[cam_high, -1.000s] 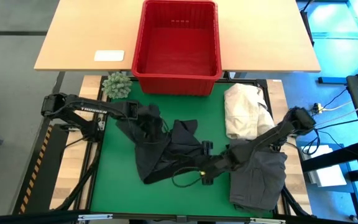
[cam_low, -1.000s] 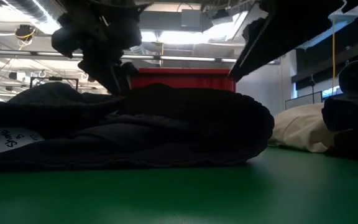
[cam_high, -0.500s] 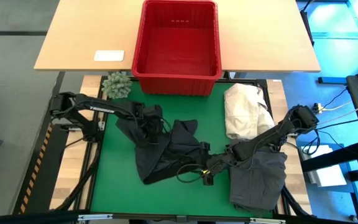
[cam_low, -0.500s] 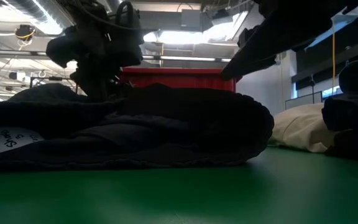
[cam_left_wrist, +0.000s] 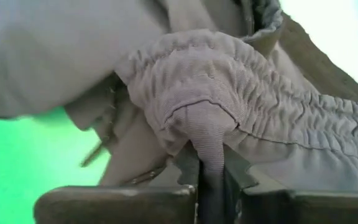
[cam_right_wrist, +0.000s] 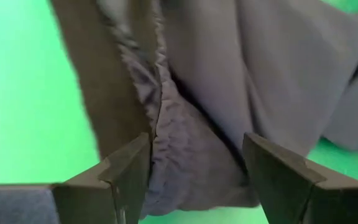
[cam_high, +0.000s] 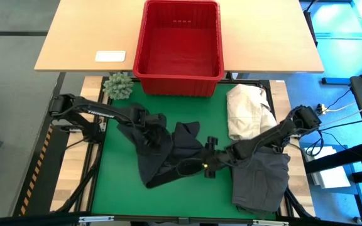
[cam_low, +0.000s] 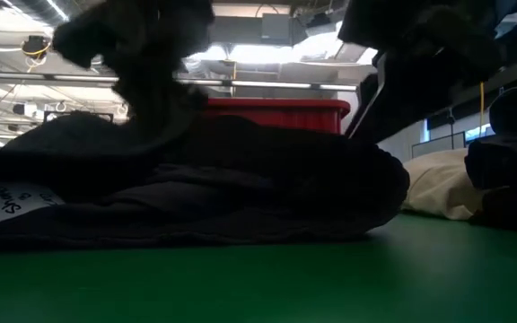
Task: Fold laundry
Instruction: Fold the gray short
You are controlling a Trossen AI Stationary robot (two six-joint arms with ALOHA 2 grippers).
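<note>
Two grippers work one black garment [cam_high: 168, 154] lying just in front of the red basket [cam_high: 178, 47]. Left gripper [cam_left_wrist: 209, 163] has pinched shut on its gathered waistband; right gripper [cam_right_wrist: 191, 168] straddles a seam, jaws wide, holding nothing. Lifting on that small pinch risks the cloth slipping free.

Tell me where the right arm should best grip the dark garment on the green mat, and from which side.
Probably the gathered edge of the dark garment, from above: that ridge stands up thick from the mat, and the right gripper straddles it with open jaws. The left gripper is shut on the waistband elsewhere.
</note>
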